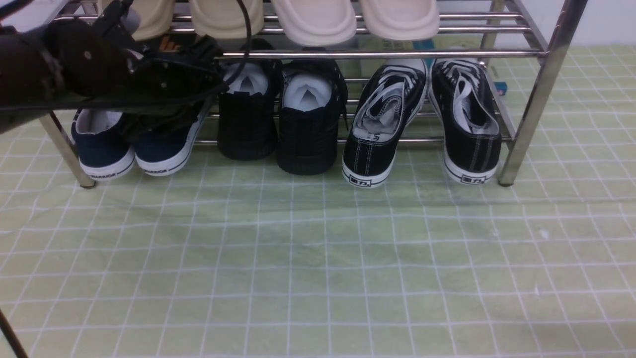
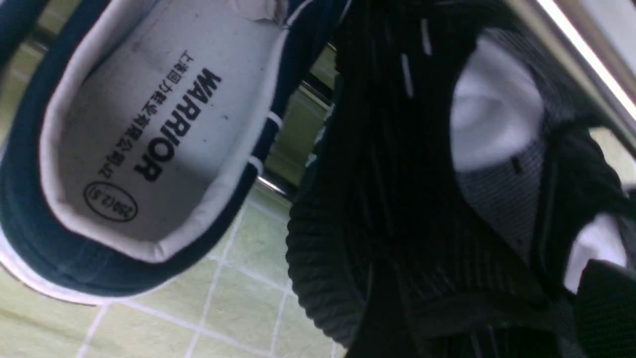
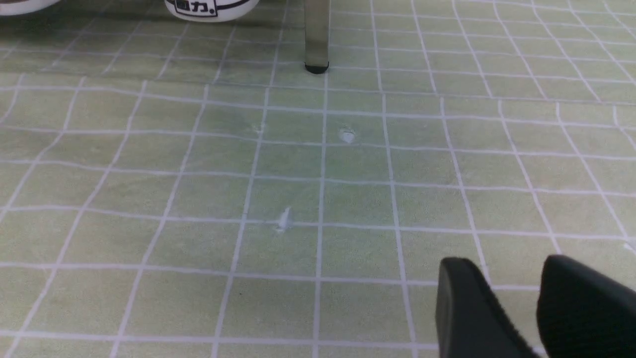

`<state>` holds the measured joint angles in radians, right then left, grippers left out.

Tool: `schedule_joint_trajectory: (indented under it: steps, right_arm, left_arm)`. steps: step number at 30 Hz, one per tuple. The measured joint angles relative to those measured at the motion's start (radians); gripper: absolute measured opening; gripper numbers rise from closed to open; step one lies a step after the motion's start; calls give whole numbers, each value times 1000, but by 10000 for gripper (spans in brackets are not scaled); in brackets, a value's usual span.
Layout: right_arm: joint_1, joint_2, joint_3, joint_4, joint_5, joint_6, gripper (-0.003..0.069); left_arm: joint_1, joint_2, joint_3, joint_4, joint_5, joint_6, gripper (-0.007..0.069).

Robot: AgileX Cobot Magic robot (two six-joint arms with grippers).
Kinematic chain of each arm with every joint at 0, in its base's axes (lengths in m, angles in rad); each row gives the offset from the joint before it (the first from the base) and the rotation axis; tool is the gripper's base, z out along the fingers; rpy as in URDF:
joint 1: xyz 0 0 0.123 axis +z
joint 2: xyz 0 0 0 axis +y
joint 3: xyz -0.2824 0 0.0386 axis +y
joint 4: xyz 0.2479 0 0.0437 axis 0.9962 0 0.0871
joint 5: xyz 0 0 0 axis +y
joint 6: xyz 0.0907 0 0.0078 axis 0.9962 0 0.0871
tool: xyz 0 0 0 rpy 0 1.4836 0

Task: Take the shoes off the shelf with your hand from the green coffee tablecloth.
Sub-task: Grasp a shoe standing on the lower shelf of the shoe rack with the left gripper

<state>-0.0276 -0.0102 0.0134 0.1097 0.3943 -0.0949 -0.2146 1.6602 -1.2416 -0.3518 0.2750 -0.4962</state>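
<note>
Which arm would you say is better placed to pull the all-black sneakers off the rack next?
Left. The left gripper is at the shelf's lower tier beside the shoes; the right gripper hovers over bare tablecloth in front of it.

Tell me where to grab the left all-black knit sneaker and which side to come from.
Probably best to pinch across the heel collar of the left black sneaker, at the rim of its opening. Come from the front: its heel points out toward the robot, and the upper rail of the shelf crowds it from above.
</note>
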Motion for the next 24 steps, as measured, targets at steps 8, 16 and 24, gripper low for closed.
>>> schedule_joint_trajectory:
  steps: [8,16,24]
  right_arm:
    - [0,0,0,0,0,0,240]
    - [0,0,0,0,0,0,240]
    - [0,0,0,0,0,0,240]
  left_arm:
    - [0,63,-1,-170,-59,-9,501]
    - [0,112,-3,-251,-106,-13,501]
    - [0,114,-3,-306,-118,-13,499]
